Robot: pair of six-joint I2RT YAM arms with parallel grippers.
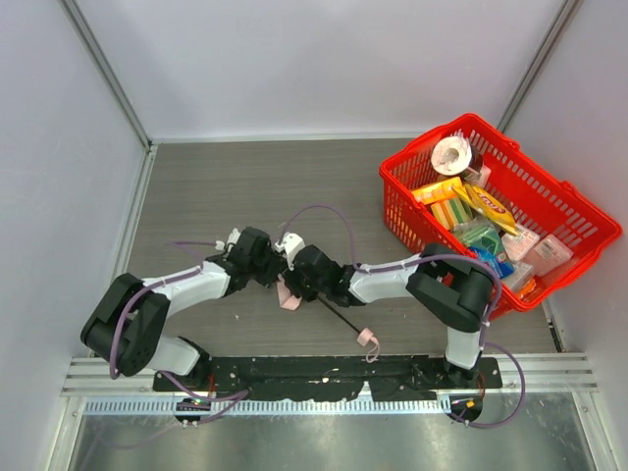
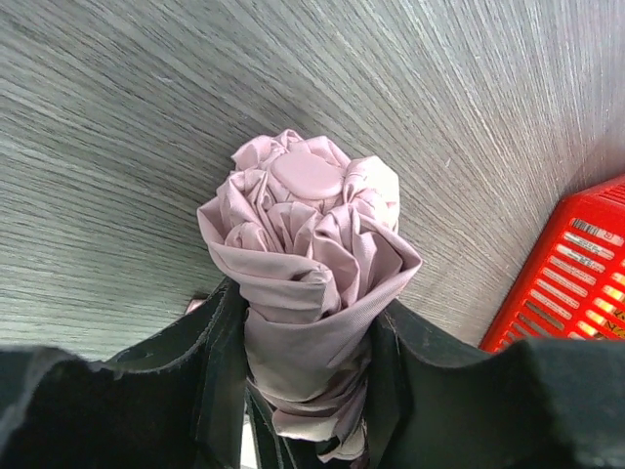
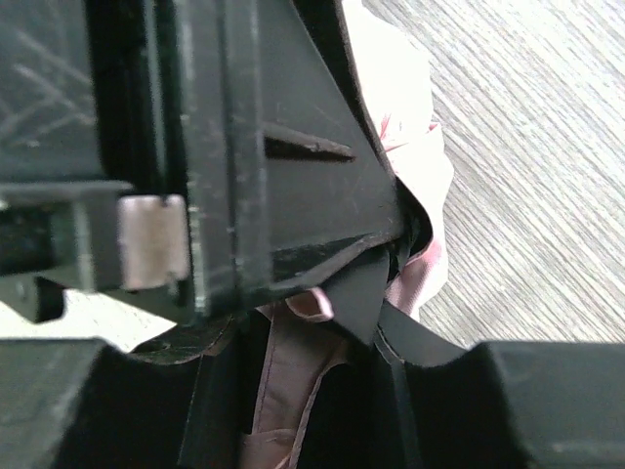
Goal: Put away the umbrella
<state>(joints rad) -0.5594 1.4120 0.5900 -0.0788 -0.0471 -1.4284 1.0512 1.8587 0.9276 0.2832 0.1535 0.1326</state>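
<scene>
The umbrella (image 1: 289,294) is a pale pink bundle of folded fabric at the middle of the table. Its thin black shaft (image 1: 339,316) runs toward me and ends in a small pink handle (image 1: 368,340). Both arms meet over the bundle. In the left wrist view my left gripper (image 2: 308,381) is partly open around the rolled canopy (image 2: 308,234), one black finger on each side, with the capped tip sticking out past it. My right gripper (image 3: 298,410) sits close against the left one, with a strip of pink fabric (image 3: 283,391) pinched between its fingers. The left gripper's body (image 3: 244,147) hides most of that view.
A red plastic basket (image 1: 400,218) full of packets and a tape roll stands at the back right; its corner also shows as the red basket (image 2: 576,283) in the left wrist view. White walls close in the grey wood-grain table on three sides.
</scene>
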